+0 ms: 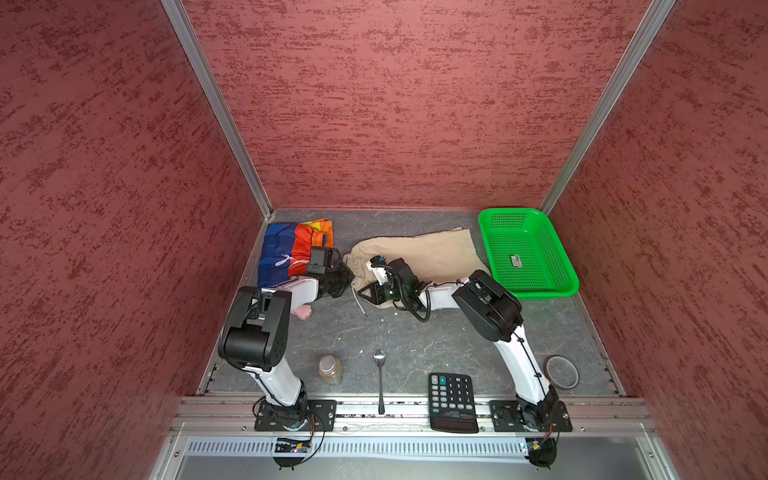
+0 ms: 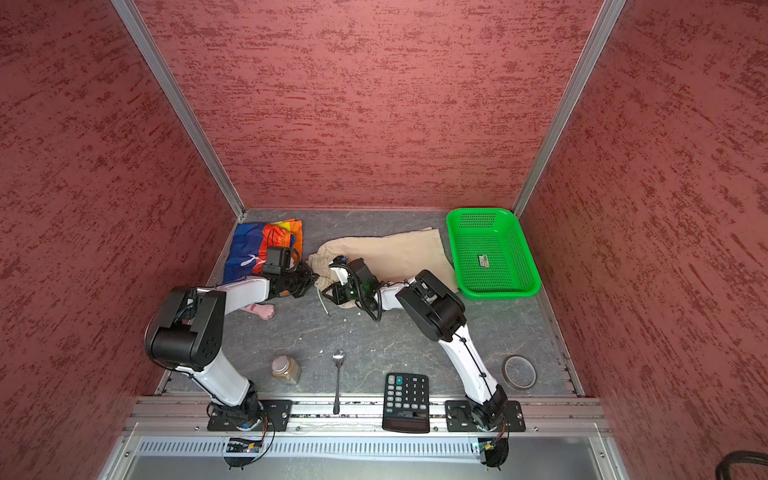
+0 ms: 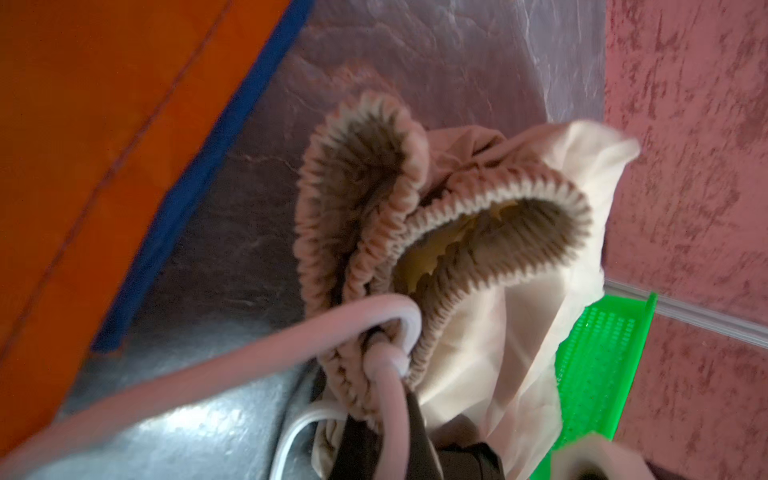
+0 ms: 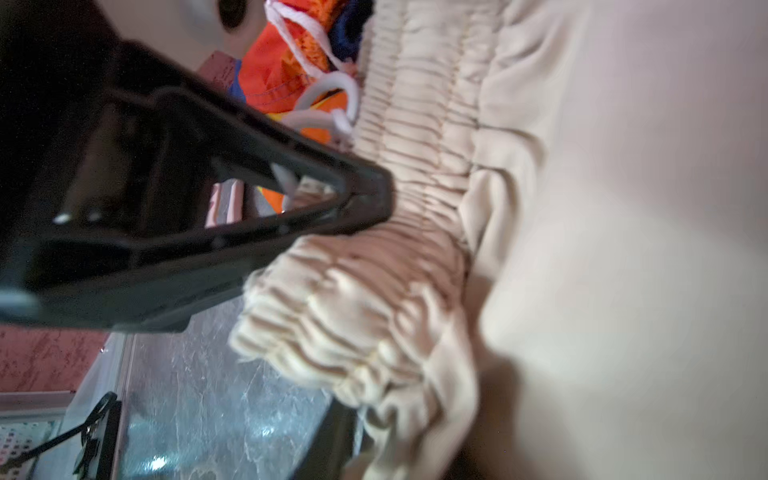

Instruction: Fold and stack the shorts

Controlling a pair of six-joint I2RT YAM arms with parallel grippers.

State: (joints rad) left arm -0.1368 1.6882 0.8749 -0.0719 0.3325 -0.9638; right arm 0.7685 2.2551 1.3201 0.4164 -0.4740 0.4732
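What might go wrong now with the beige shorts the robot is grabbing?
The white drawstring loops right by the left end effector, which is shut on the beige shorts, so it may snag. The right end effector is open, so held at one spot the shorts may bunch instead of folding flat. The rainbow shorts lie close by the left arm and might get dragged.

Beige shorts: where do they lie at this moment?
In both top views the beige shorts lie at the back of the table, about midway from left to right, between the rainbow-striped shorts on the left and the green basket on the right.
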